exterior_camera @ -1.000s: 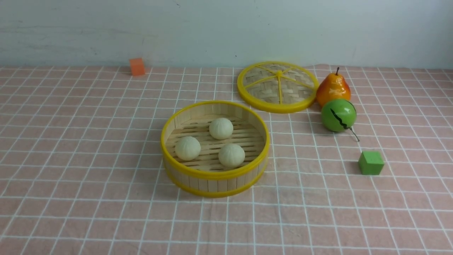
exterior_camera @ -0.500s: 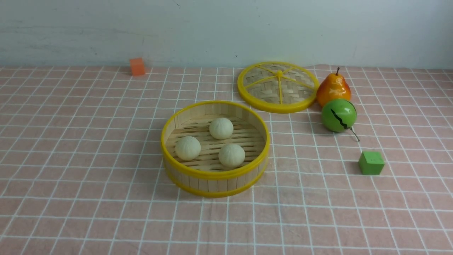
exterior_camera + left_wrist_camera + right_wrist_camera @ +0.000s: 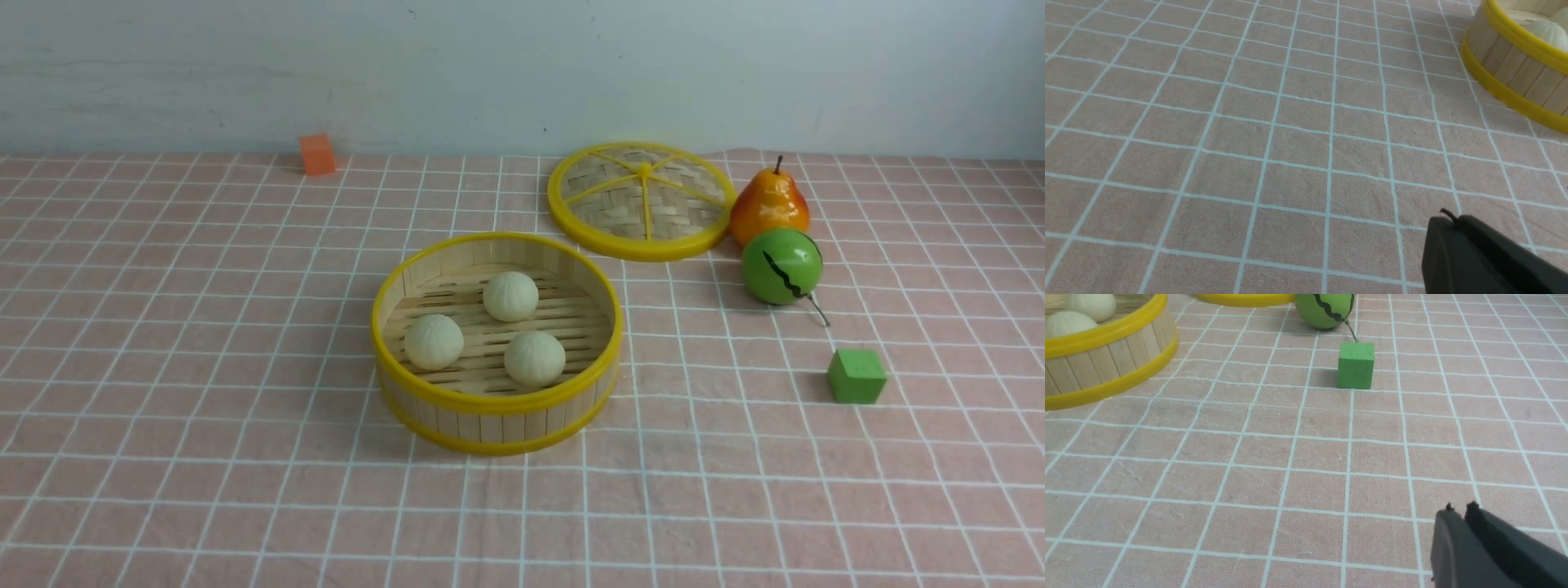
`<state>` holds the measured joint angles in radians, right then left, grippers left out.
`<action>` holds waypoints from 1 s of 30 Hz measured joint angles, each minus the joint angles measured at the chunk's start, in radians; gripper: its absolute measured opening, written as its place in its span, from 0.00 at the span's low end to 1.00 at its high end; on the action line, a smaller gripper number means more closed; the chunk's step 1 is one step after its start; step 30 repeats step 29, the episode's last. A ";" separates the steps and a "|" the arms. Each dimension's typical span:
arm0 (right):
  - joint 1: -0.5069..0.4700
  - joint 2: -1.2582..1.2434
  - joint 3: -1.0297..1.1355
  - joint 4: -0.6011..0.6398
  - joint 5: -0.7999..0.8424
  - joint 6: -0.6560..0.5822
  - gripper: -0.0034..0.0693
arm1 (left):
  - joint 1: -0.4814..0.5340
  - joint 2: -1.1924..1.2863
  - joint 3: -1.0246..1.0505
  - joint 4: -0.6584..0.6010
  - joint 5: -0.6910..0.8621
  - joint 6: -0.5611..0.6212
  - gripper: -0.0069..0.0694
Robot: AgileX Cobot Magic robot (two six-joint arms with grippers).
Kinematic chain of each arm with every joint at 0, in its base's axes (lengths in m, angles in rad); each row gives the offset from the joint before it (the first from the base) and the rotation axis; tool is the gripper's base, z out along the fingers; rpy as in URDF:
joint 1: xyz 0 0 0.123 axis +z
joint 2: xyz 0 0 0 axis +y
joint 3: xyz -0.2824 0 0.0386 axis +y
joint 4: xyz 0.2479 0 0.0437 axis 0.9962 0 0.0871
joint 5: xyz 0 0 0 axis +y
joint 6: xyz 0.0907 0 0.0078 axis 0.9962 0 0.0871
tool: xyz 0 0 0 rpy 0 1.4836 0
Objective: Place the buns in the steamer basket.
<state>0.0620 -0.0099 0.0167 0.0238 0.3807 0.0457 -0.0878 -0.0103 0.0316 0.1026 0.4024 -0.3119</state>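
Sitting on the tabletop (image 3: pixel 735 506), the steamer basket (image 3: pixel 496 403) holds all three buns (image 3: pixel 535 359). Left tool (image 3: pixel 1449 216) pressed together, right tool (image 3: pixel 1460 508) barely spread, both empty. Placing seems finished; next, just park clear of the basket.

We see even, moderately bright light with a cool cast; shadows beside the green block (image 3: pixel 1355 365) are soft. Small glare spots shine on the pear (image 3: pixel 770 207). The front view looks fairly sharp, the wrist views slightly softer.
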 joint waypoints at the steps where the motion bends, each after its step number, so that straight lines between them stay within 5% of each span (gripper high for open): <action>1: 0.000 0.000 0.000 0.000 0.000 0.000 0.11 | 0.000 0.000 0.000 0.000 0.000 0.000 0.07; 30: 0.000 0.000 0.000 0.000 0.000 0.000 0.16 | 0.000 0.000 0.000 0.000 0.000 0.000 0.07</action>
